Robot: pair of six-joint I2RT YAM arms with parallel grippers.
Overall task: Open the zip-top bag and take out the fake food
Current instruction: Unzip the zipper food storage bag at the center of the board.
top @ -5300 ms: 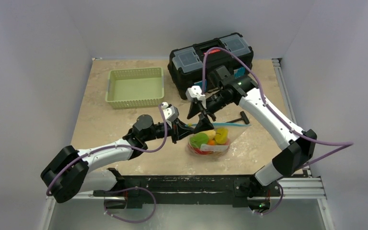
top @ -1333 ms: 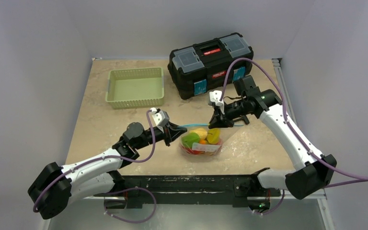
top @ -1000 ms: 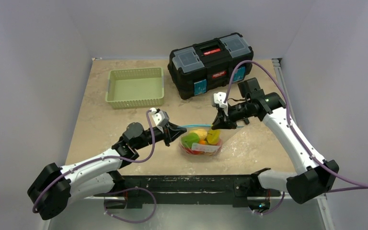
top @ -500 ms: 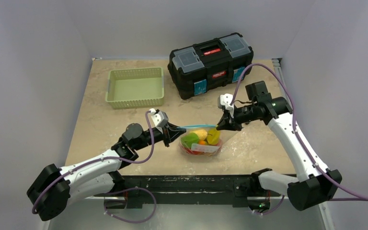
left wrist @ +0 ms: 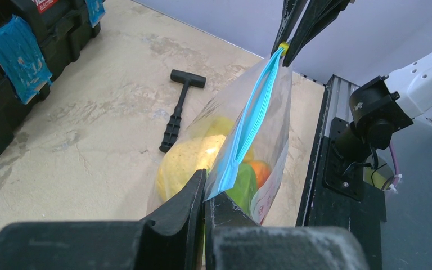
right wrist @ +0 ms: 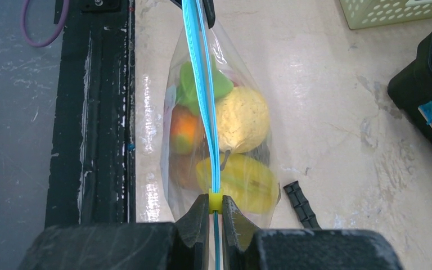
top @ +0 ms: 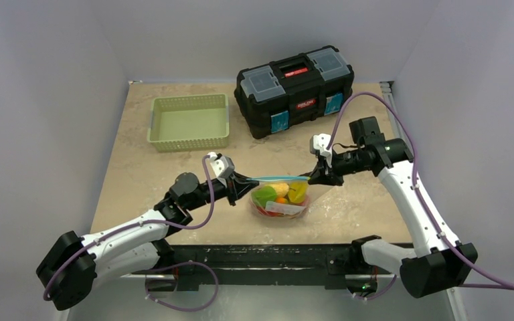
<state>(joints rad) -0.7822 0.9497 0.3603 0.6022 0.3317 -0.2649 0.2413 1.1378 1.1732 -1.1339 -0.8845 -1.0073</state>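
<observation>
So, my left gripper (top: 243, 185) is pinched fully shut on one end of the zip-top bag (top: 288, 202), right on the teal zip strip (top: 280, 178). That anchors the corner. My right gripper (top: 319, 177) is clamped narrow on the yellow slider (right wrist: 216, 201) at the opposite end. The strip is stretched taut and roughly level between the two grips, so the slider has a straight, tensioned track. The pouch hangs below it, between my grippers. I cannot tell whether its bottom touches the table (top: 147, 174).

The fake food (top: 278, 194) is bunched low inside the pouch: yellow, green and orange pieces, none out yet. In the left wrist view the two tracks look slightly parted, so I judge the seal mostly undone. The hammer (left wrist: 177, 115) lies beyond the bag and clear of it. The green basket (top: 187, 99) is well apart.
</observation>
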